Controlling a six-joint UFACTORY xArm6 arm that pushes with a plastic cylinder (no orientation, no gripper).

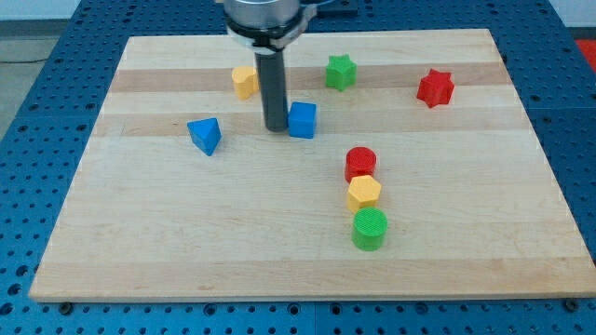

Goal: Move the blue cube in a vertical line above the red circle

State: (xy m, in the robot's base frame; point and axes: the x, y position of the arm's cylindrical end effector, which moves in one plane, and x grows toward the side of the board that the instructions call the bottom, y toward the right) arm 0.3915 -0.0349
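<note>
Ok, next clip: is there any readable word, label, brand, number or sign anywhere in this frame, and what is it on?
None: no text can be read in the camera view.
The light wooden board is bare wood grain.
The blue cube, red circle and the other coloured blocks carry no marks.
My tip, just left of the blue cube, ends a plain dark rod.

1. My tip (277, 127) touches the blue cube (303, 120) on its left.
2. Red circle (360, 163) lies toward the view's lower right of the cube, on the table (140, 242).
3. Blue triangle (205, 135) sits left of my tip.
</note>
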